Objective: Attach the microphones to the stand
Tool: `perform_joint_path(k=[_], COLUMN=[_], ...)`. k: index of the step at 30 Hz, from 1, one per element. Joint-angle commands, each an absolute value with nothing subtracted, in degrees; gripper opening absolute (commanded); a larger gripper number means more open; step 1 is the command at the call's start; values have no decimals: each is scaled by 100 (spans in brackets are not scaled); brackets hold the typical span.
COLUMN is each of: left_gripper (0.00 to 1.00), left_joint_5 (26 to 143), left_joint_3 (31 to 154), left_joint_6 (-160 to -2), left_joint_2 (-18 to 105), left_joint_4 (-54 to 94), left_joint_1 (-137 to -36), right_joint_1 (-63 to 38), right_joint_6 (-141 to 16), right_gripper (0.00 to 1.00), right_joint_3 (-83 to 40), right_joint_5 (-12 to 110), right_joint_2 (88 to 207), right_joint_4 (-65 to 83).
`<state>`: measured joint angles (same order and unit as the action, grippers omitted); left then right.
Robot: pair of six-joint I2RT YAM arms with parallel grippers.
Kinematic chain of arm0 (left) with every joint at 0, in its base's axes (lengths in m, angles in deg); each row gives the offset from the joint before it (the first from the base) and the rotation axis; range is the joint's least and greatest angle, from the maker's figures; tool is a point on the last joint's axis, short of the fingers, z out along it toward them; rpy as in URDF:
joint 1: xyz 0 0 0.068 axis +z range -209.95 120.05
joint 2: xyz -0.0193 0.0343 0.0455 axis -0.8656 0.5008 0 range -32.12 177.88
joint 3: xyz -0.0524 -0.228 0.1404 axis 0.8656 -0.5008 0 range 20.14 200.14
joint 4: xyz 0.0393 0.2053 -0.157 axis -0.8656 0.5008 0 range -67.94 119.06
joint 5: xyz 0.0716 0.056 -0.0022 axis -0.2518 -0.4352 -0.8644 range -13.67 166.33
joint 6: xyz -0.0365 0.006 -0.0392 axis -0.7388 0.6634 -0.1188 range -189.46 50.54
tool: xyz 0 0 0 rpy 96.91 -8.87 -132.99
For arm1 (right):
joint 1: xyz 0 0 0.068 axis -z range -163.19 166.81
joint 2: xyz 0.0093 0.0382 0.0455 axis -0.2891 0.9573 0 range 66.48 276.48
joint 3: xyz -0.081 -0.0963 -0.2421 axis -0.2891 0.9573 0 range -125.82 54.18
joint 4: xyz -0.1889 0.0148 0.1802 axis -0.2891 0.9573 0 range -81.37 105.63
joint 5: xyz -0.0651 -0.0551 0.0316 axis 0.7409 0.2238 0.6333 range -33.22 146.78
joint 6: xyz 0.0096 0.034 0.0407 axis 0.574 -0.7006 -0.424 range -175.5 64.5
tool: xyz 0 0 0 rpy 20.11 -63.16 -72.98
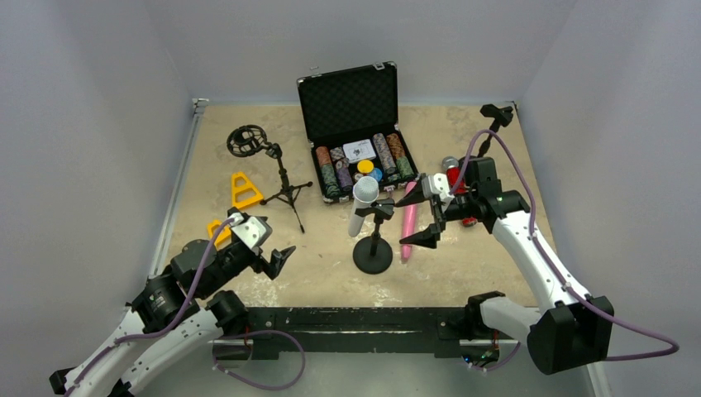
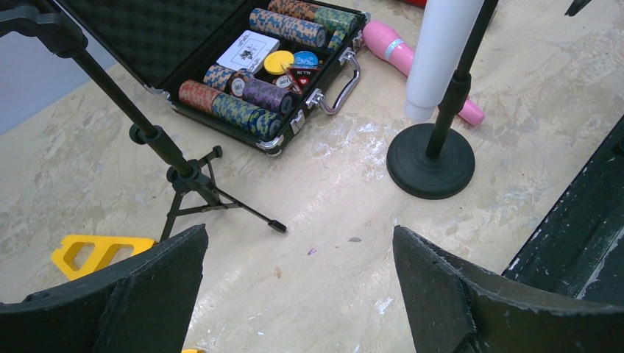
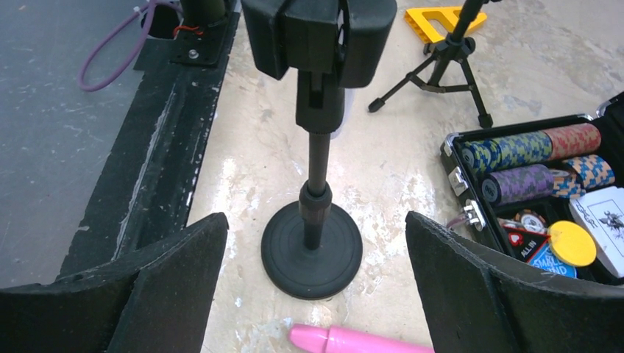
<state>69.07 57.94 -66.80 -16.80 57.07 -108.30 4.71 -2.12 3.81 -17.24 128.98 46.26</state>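
Now, right jaws: wide apart, empty, facing black round-base stand (image 3: 312,250).
Left jaws: wide apart, empty.
White silver-headed microphone (image 1: 361,203): clipped in stand.
Pink plastic microphone (image 3: 353,340): on worktop (image 3: 383,169) beneath right jaws.

You can't see most of the red microphone (image 1: 453,179): the right arm (image 1: 537,248) covers it. Pink microphone (image 3: 346,340) runs off the right wrist view's bottom edge. White microphone (image 2: 444,51) loses its head past the left wrist view's top edge.
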Motion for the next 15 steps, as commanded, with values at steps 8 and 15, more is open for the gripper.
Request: perform_joint_path(k=[8,15], left_gripper=[99,99], left_joint_5=[6921,6936], left_joint_3=[5827,5828], left_joint_6=[-6591,-6603], left_joint_2=[-1646,-1632], left_joint_4=[5535,5533], left_joint_1=[-10726,-10708], right_joint_1=[-197,-407], right_joint_6=[-1111,-1453], right_gripper=[94,91], right_joint_3=[776,620], right_joint_5=[-1451,-1752], right_joint_2=[12839,13110], right_joint_4=[3228,2957])
